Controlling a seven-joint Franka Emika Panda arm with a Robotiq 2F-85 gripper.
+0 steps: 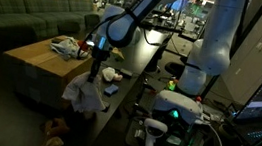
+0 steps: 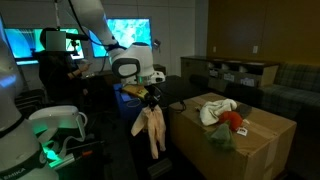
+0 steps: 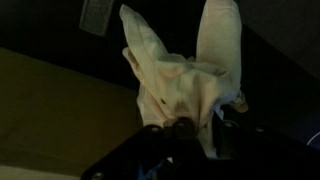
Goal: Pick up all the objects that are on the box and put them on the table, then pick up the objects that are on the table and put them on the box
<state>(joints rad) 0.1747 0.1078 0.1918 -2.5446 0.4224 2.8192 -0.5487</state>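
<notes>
The fingers are clamped on the top of the pinkish-white cloth, which hangs free in the air beside the box, near the edge of the bench. A white-grey cloth and a red ball lie on the box.

Hanging cloth: I see it dangling under the gripper, above the table, beside the box.
Box: beside the table's edge, with the sofa behind it.
On the box: a cloth heap, a ball just beside it, another cloth in front.
On the table: a small item near the edge, close by the gripper.
</notes>
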